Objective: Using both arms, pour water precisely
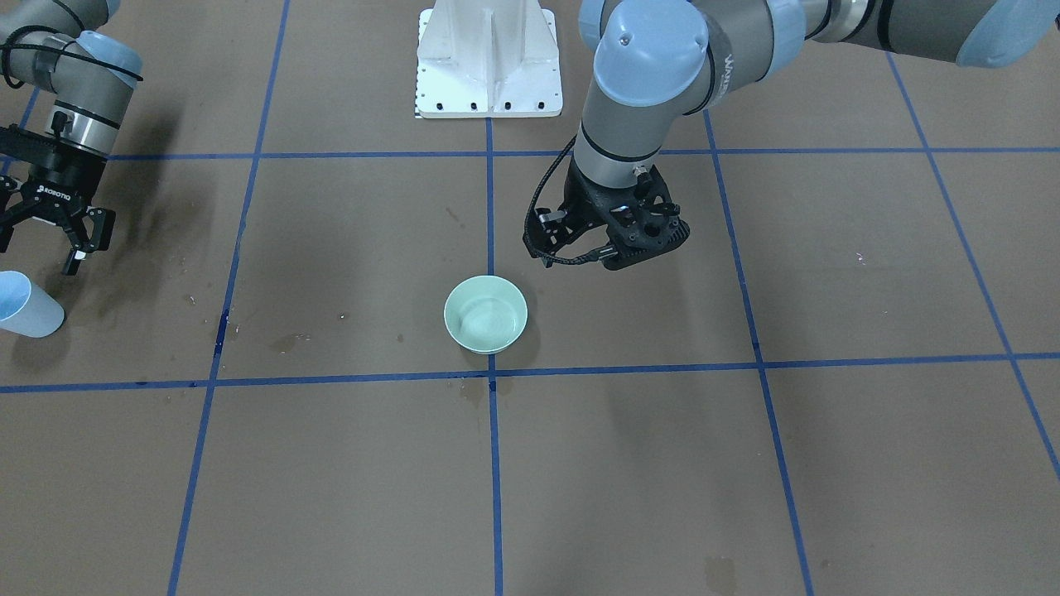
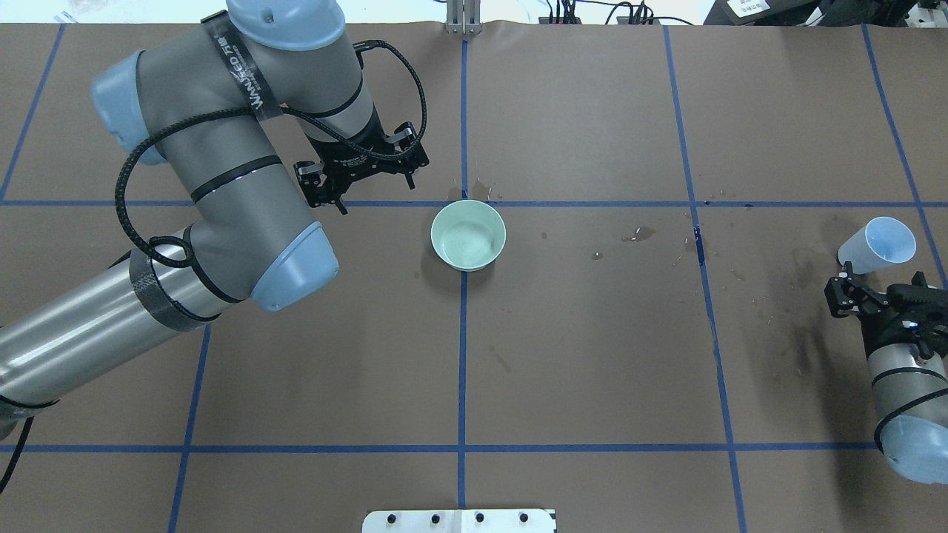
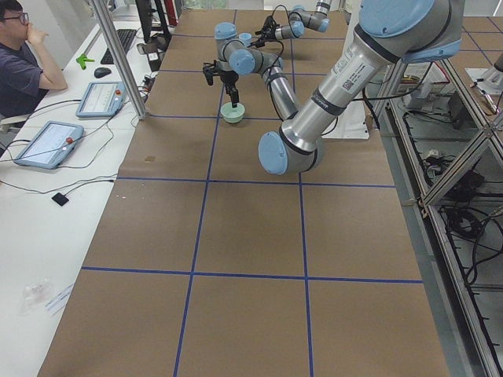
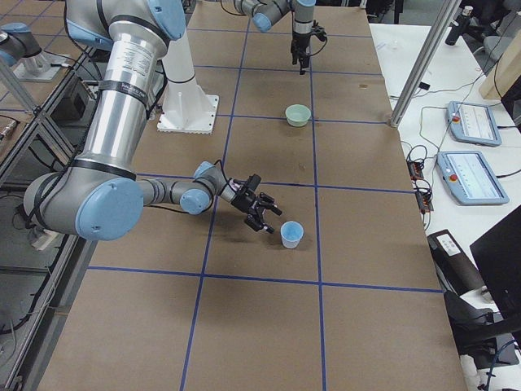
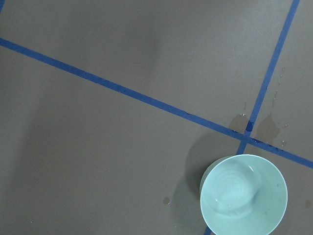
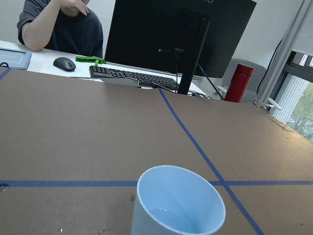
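A pale green bowl (image 2: 468,235) stands at the table's middle on a blue tape crossing, with water (image 5: 239,196) rippling in it. My left gripper (image 2: 363,178) points down, a little to the robot's left of the bowl and above the table; it is open and empty. A light-blue cup (image 2: 878,244) stands upright at the far right, with a little water at its bottom (image 6: 178,223). My right gripper (image 1: 41,248) is open and low, just short of the cup (image 1: 25,308) and apart from it. No stream of water shows.
The white pedestal (image 1: 489,58) stands at the robot's side of the table. Wet spots (image 2: 641,235) lie on the brown paper between the bowl and the cup. An operator (image 3: 23,71) sits beyond the far edge, with a keyboard (image 6: 132,76) and a monitor (image 6: 181,34).
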Controlling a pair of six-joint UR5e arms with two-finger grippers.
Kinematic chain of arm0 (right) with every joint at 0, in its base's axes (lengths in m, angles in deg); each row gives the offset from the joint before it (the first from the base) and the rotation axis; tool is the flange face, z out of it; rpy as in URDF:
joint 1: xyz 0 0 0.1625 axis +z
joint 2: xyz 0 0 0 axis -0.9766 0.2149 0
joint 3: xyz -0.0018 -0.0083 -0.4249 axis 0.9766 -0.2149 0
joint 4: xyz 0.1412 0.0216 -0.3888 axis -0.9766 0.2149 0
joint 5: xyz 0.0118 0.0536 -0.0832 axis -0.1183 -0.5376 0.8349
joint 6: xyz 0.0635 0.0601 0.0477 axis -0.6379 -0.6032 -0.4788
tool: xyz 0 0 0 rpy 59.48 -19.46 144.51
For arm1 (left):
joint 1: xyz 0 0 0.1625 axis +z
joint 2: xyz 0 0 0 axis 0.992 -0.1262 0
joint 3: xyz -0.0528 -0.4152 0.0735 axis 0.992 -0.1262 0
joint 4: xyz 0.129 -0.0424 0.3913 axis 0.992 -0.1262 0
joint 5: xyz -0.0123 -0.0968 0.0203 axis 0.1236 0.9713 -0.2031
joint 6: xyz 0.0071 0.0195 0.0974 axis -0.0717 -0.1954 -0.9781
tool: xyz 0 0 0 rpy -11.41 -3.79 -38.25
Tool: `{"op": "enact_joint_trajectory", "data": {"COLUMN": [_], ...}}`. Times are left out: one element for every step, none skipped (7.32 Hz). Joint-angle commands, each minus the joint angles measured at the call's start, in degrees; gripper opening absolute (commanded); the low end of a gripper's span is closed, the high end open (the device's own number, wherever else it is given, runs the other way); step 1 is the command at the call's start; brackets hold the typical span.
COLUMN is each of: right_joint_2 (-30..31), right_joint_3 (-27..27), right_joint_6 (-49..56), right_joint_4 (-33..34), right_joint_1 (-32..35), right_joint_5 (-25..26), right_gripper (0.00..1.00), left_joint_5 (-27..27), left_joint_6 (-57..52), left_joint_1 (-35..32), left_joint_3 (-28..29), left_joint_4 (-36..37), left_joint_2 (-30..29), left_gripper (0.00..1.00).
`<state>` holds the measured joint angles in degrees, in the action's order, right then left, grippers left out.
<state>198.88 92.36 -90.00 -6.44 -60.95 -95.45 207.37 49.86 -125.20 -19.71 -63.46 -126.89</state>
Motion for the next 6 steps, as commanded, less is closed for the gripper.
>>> {"op": "enact_joint_trajectory", "data": {"right_joint_2": [-2.96, -3.15, -3.33, -3.33, -3.24, -3.07], "right_joint_3": [-3.83, -4.19, -4.36, -4.45, -4.63, -5.24], "right_joint_6": [-0.20, -0.11, -0.11, 0.15, 0.15, 0.06], "right_joint_4": [-0.13, -0.13, -0.13, -0.13, -0.13, -0.13], "right_joint_1": [-0.11, -0.11, -0.11, -0.02, 0.07, 0.68], "right_joint_5": [0.91, 0.74, 0.74, 0.65, 0.65, 0.56], "right_gripper": [1.00, 1.00, 1.00, 1.00, 0.99, 0.99], "left_joint_5": [0.03, 0.03, 0.03, 0.03, 0.03, 0.03], "left_joint_6": [-0.02, -0.11, -0.11, -0.11, -0.11, -0.11], "left_joint_1": [0.00, 0.00, 0.00, 0.00, 0.00, 0.00], "left_joint_3": [0.08, 0.16, 0.25, 0.43, 0.52, 0.52], "left_joint_4": [-0.06, -0.06, -0.15, -0.24, -0.24, -0.24], "left_joint_2": [0.01, 0.01, 0.01, 0.01, 0.01, -0.08], "left_gripper": [1.00, 1.00, 1.00, 1.00, 1.00, 1.00]}}
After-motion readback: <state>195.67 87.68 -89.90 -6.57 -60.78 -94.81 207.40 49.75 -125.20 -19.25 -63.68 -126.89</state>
